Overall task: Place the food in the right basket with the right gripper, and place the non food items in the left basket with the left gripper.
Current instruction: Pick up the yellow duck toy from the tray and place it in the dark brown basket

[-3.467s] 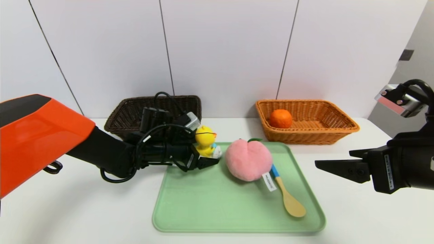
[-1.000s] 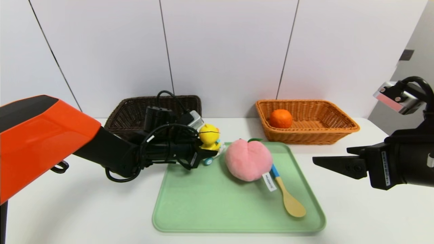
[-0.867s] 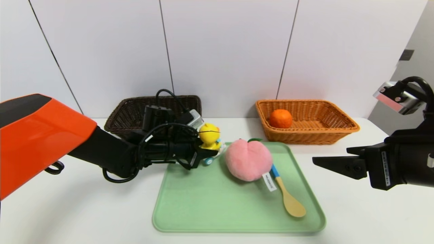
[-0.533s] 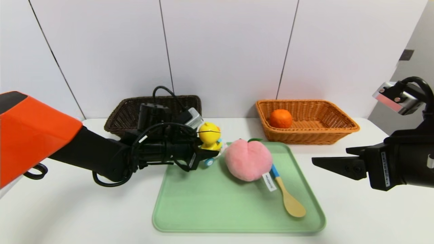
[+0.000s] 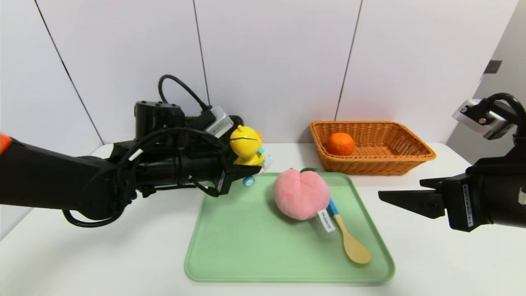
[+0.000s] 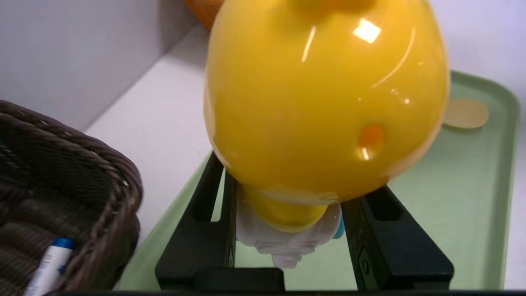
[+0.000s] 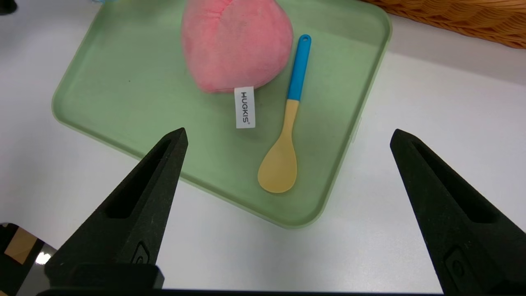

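Observation:
My left gripper (image 5: 250, 169) is shut on the white car base of the yellow duck toy (image 5: 245, 144) and holds it in the air over the far left corner of the green tray (image 5: 246, 255). The left wrist view shows the duck (image 6: 324, 94) between my fingers (image 6: 205, 230), with the dark brown left basket (image 6: 61, 172) beside it and a blue-capped marker (image 6: 49, 263) lying inside. A pink plush peach (image 5: 301, 200) and a yellow spoon with a blue handle (image 5: 347, 236) lie on the tray. The orange (image 5: 340, 144) sits in the orange-tan right basket (image 5: 411, 154). My right gripper (image 5: 384, 198) hovers open, off the tray's right edge.
The left arm hides most of the dark basket in the head view. A white wall stands close behind both baskets. The peach's white tag (image 7: 244, 107) lies next to the spoon (image 7: 287, 135). Bare white table surrounds the tray.
My left arm has lifted the duck off the tray and carried it up and back toward the left. The right arm has stayed where it was.

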Tool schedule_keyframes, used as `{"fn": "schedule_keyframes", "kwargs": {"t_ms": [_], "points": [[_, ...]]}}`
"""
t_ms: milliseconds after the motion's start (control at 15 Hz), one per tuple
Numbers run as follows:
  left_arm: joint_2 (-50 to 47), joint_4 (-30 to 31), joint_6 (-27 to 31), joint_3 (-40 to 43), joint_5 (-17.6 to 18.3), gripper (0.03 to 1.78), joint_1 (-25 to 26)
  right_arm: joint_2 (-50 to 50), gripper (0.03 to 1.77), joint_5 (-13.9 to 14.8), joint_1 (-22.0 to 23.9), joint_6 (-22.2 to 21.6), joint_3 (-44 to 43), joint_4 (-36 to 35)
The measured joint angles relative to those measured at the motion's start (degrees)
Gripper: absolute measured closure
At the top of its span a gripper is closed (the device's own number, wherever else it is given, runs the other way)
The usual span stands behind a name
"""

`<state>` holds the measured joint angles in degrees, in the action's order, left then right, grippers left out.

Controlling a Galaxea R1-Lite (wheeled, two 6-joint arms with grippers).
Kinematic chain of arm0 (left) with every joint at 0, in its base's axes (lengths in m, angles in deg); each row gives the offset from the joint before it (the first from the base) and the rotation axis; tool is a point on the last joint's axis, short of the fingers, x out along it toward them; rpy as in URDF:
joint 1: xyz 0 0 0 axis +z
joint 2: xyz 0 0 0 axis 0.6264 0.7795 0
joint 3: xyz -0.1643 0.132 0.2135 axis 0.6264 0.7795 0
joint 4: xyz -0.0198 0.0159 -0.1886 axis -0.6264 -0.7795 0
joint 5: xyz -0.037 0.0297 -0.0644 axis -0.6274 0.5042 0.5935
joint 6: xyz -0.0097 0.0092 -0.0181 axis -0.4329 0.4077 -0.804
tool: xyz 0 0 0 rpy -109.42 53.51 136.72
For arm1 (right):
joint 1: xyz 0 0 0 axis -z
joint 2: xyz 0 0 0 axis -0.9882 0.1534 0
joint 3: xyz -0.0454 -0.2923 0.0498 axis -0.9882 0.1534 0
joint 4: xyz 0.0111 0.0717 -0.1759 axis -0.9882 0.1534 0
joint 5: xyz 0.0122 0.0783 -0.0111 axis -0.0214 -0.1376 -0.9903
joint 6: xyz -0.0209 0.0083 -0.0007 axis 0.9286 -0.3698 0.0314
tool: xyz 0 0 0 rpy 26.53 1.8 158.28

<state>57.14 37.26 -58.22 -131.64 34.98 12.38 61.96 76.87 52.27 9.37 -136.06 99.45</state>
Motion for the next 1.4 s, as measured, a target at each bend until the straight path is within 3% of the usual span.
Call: {"fn": "schedule_keyframes", "kwargs": {"t_ms": [333,667,1400], "points": [[-5.4,-6.4,0.0,-6.9,-7.6,1.07,5.7,0.0,0.10,0.0,0.0,0.0,0.3,-0.1],[-2.4,-14.1,-0.1,-16.6,-8.0,1.07,15.6,-0.3,0.10,0.1,0.4,0.2,0.4,0.0],[12.8,-14.1,-0.8,-22.8,-8.2,1.07,21.6,-0.3,0.10,0.3,0.6,0.1,0.4,0.0]]}}
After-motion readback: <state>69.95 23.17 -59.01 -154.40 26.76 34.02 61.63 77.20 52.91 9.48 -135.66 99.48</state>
